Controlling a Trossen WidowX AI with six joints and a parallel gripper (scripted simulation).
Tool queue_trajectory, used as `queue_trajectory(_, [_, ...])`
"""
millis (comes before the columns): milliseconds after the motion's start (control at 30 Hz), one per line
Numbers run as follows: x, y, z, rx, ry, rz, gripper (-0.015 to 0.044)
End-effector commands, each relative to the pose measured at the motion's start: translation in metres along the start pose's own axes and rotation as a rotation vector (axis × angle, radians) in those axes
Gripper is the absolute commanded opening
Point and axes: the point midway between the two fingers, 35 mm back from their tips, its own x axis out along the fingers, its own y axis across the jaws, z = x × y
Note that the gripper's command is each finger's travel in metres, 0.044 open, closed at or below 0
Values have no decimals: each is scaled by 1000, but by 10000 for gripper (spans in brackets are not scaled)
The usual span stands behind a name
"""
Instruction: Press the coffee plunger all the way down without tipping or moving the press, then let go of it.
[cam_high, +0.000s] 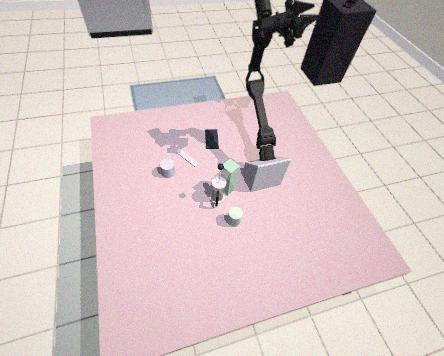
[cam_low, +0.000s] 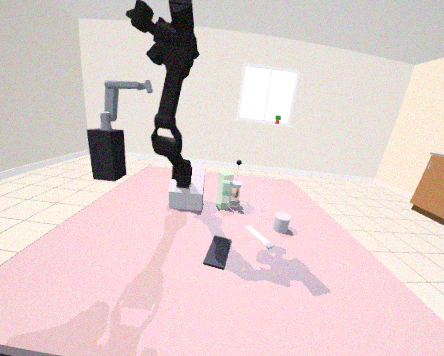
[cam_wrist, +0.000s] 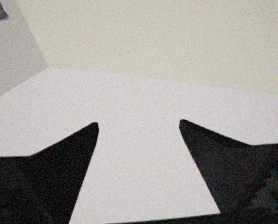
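The coffee press (cam_high: 217, 190) (cam_low: 235, 193) stands upright on the pink mat (cam_high: 200, 280) (cam_low: 150, 280), a small glass jar with a thin rod. Its black plunger knob (cam_high: 220, 166) (cam_low: 239, 162) sits raised well above the jar. My gripper (cam_high: 302, 12) (cam_low: 140, 12) (cam_wrist: 139, 124) is open and empty. It is held high in the air, far above and away from the press. The wrist view shows only the two dark fingers spread against bare wall; the press is not in that view.
A pale green box (cam_high: 231, 175) (cam_low: 224, 190) stands right beside the press, between it and the grey arm base (cam_high: 265, 172) (cam_low: 186, 196). A black slab (cam_high: 212, 138) (cam_low: 218, 251), a white strip (cam_high: 187, 157) (cam_low: 258, 236) and a grey cylinder (cam_high: 167, 168) (cam_low: 282, 222) lie nearby; a pale cylinder (cam_high: 235, 215) stands close to the press.
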Motion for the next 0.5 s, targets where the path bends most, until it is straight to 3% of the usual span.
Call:
queue_trajectory(0, [0, 3, -1, 14, 7, 7, 426])
queue_trajectory(167, [-4, 53, -13, 283, 144, 141, 440])
queue_trajectory(467, [-53, 199, -13, 993, 646, 456, 440])
